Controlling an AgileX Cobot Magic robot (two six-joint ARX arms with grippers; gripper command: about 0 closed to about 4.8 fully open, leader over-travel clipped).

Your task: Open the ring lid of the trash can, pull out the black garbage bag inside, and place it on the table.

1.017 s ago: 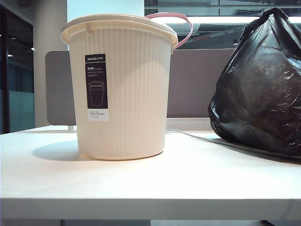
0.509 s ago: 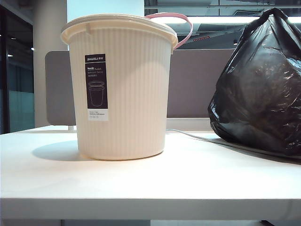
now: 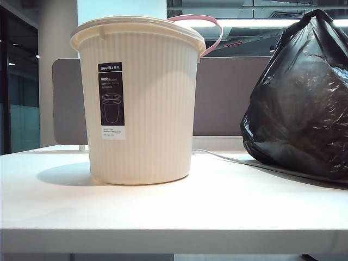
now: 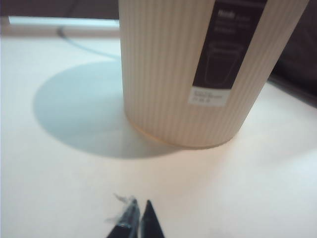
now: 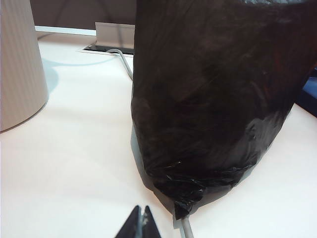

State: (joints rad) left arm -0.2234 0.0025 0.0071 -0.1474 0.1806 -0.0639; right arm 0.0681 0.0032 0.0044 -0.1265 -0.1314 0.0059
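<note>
A wide white table (image 3: 174,212) fills the exterior view, seen from low at its front edge. At about 10 o'clock from the table's centre stands the trash can (image 3: 142,103), a tall cream ribbed bucket, upright, with a black-and-white label (image 3: 111,100) facing the camera. The ring lid (image 3: 209,27), a thin pale pink hoop, is tipped up behind the can's rim at its 1 o'clock side. At 3 o'clock, well apart from the can, the black garbage bag (image 3: 302,98) sits on the table, glossy, crinkled and bulky, its top gathered to a peak. A grey cable (image 3: 228,158) runs along the table between can and bag and passes under the bag. The left gripper (image 4: 137,218) hangs low over bare table in front of the can, its jaws pressed together, a scrap of clear film clinging to one finger. The right gripper (image 5: 140,222) hangs just in front of the bag's base, jaws likewise closed, holding nothing.
</note>
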